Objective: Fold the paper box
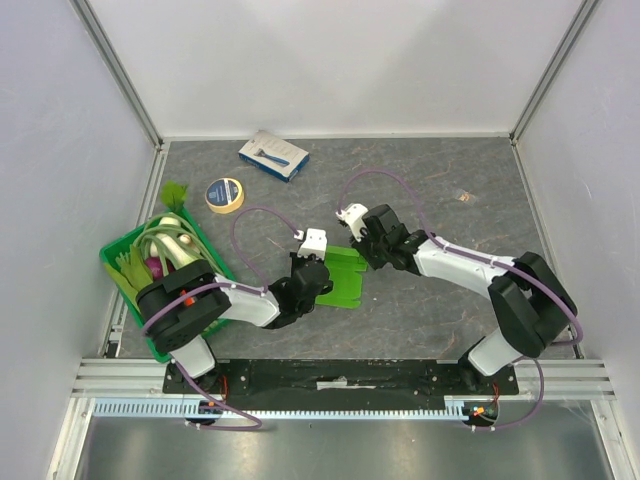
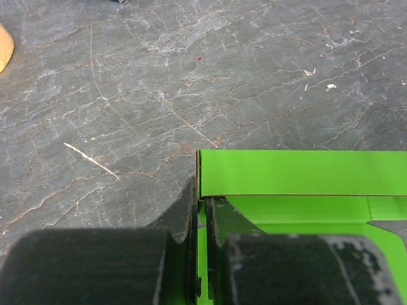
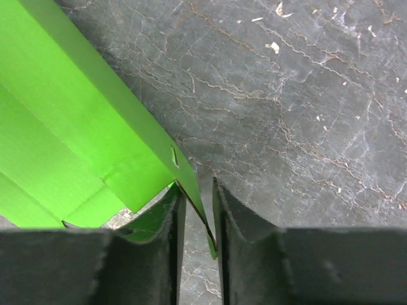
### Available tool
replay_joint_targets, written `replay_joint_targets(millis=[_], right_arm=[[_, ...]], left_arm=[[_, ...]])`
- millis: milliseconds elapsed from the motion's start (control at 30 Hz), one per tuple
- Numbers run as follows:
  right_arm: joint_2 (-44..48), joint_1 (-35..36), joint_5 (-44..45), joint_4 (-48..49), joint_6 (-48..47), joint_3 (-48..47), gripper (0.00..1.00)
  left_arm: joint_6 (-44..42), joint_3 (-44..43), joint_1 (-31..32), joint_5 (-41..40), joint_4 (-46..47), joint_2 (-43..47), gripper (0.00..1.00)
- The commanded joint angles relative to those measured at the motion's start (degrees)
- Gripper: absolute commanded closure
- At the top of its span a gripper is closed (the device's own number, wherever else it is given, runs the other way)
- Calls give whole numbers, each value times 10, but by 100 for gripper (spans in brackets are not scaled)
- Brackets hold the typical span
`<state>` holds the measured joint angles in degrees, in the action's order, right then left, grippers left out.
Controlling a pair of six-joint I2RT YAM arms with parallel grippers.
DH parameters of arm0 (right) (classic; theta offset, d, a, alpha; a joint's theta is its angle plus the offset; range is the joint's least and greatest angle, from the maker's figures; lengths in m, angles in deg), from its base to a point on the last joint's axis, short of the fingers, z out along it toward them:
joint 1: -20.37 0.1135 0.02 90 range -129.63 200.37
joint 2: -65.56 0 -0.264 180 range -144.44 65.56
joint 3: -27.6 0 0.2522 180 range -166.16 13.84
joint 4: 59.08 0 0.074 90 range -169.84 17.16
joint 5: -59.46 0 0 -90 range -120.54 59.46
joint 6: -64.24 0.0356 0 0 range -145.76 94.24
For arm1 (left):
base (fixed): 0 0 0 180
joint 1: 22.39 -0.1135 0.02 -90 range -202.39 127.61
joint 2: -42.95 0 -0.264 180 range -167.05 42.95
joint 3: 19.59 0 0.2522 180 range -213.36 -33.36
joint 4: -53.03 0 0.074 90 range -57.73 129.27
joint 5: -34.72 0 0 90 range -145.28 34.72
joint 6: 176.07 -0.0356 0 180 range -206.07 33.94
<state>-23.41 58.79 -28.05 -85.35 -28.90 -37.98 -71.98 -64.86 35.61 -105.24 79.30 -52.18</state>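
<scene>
The paper box (image 1: 345, 278) is bright lime-green card, partly folded, lying on the grey table between the two arms. My left gripper (image 1: 320, 270) is at its left side. In the left wrist view the left gripper (image 2: 202, 204) is shut on a thin upright wall of the box (image 2: 299, 171). My right gripper (image 1: 357, 243) is at the box's far right corner. In the right wrist view the right gripper (image 3: 197, 206) stands narrowly open, with the corner edge of a slotted box flap (image 3: 57, 127) slanting through the gap.
A darker green crate (image 1: 118, 262) with vegetables stands at the left edge. A tape roll (image 1: 225, 194) and a blue-and-white flat carton (image 1: 273, 155) lie at the back left. White walls close in three sides.
</scene>
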Motion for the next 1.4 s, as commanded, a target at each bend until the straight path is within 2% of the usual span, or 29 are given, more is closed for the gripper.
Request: replay_joint_targets(millis=[0,33,167,233,300,467,633,667,733,767,900,933,1033,1100,1200,1267,1367], right_arm=[[-17,2,-24,21,19,-27,76],[-19,3,-39,19,29,-30,88],[-24,2,-43,-10,133,-53,100],[-32,2,-28,-26,216,-72,100],[-38,2,-7,-44,261,-81,100],[-38,-4,-22,-52,368,-91,100],[-49,-7,-24,-20,443,-72,100],[-51,-6,-24,-5,450,-69,96],[-47,-6,-65,18,437,-58,86],[-38,-5,-70,34,425,-52,85],[18,-6,-77,94,307,6,75],[27,-6,-84,107,260,15,68],[38,-6,-129,120,199,22,63],[39,-5,-143,122,189,23,61],[36,-6,-208,157,180,27,56],[27,-6,-256,169,196,24,54],[26,-6,-276,178,226,31,52]], left_arm=[[-10,-2,4,-7,34,-6,98],[-6,-2,4,-8,33,-7,98],[9,-7,4,-8,25,-11,98],[15,-7,4,-7,20,-12,98],[20,-11,4,-7,15,-13,98],[36,-14,4,0,0,-10,98],[52,-15,4,5,-9,-11,98],[56,-15,4,7,-10,-12,98],[60,-16,4,9,-15,-10,98],[62,-15,4,9,-15,-9,98],[58,-12,4,7,-15,-8,98],[56,-10,4,6,-14,-8,98],[46,-9,4,6,-9,-9,98],[43,-9,4,4,-7,-8,98],[38,-10,4,5,-5,-8,98],[38,-10,4,6,-5,-7,98],[39,-13,4,11,-5,-8,98]])
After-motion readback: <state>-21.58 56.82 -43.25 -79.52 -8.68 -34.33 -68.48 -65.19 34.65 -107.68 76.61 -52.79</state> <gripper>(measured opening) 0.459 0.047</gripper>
